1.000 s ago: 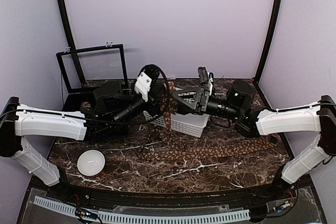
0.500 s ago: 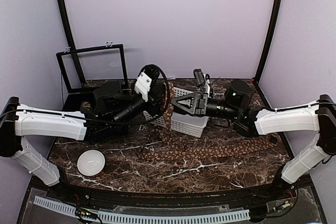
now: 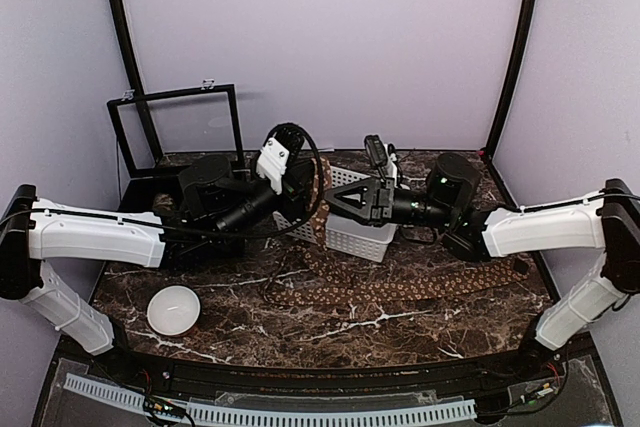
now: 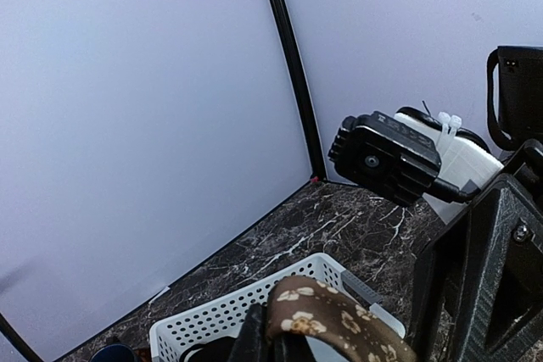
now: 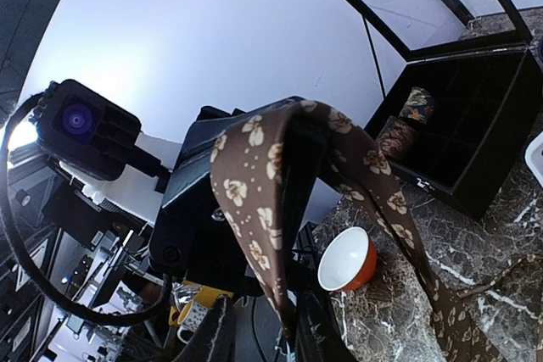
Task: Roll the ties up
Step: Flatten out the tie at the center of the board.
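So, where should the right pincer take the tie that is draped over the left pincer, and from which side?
Probably the free strand of the tie hanging under the left pincer. It hangs nearly straight, and it lies between the open fingers of the right pincer. So come level from the right arm's side and close a little below the fold.

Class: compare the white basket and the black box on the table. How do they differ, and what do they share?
The white basket has perforated walls and no lid; the black box has solid walls and a raised clear-panelled lid. The basket sits mid-table, the box back left. Both are rectangular containers on the marble table.
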Controlling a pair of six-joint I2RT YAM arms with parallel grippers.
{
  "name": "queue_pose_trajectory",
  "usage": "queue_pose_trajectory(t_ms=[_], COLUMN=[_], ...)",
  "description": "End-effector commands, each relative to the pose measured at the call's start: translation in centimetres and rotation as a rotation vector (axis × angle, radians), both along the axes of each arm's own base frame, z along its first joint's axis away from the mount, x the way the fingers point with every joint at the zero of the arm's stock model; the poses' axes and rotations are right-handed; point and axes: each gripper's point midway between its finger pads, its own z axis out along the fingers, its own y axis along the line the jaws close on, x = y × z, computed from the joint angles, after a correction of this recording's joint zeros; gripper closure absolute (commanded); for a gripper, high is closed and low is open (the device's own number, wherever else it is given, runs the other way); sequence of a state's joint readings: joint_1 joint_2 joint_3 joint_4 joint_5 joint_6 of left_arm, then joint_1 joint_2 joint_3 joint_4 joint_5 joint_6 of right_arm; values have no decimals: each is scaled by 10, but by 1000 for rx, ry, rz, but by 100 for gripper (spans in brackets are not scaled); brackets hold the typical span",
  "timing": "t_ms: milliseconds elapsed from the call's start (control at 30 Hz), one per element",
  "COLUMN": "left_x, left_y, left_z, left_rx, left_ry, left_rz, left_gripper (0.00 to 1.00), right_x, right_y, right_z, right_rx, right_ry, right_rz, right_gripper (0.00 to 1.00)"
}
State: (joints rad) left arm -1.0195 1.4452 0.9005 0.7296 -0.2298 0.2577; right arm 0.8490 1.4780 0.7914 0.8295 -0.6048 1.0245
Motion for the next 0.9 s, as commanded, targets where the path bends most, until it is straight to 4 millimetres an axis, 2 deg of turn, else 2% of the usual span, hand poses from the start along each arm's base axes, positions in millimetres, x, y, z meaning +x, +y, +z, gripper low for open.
queue_pose_trajectory(t_ms=[0,233,333,433,567,633,700,800,867], left_x=[-1,1,3,3,3,3,2,-7,-20], left_y=[-1,-2,-2,-2,0,4,11,18,19], left_z=[16,16,16,16,13,10,8,-1,-18], left_rx=[-43,-42,-44,-44,-35,-21,-3,46,110], left_ry=[-11,-9,-8,-6,-1,-2,-4,1,17], left_rz=[-5,5,13,12,21,35,50,24,-39], left_gripper=[100,100,100,100,100,100,97,87,85], right_x=[4,1,5,6,5,6,2,-1,-2], right_y=[9,17,26,28,26,23,13,-3,-19], right_z=[11,12,-2,-3,0,-5,2,-9,-24], right_rx=[45,102,70,68,71,43,24,-64,-158], right_ry=[-18,4,23,23,15,19,4,14,30], right_rz=[2,37,33,34,28,16,-2,-36,-77], right_gripper=[73,73,71,71,97,100,100,100,100])
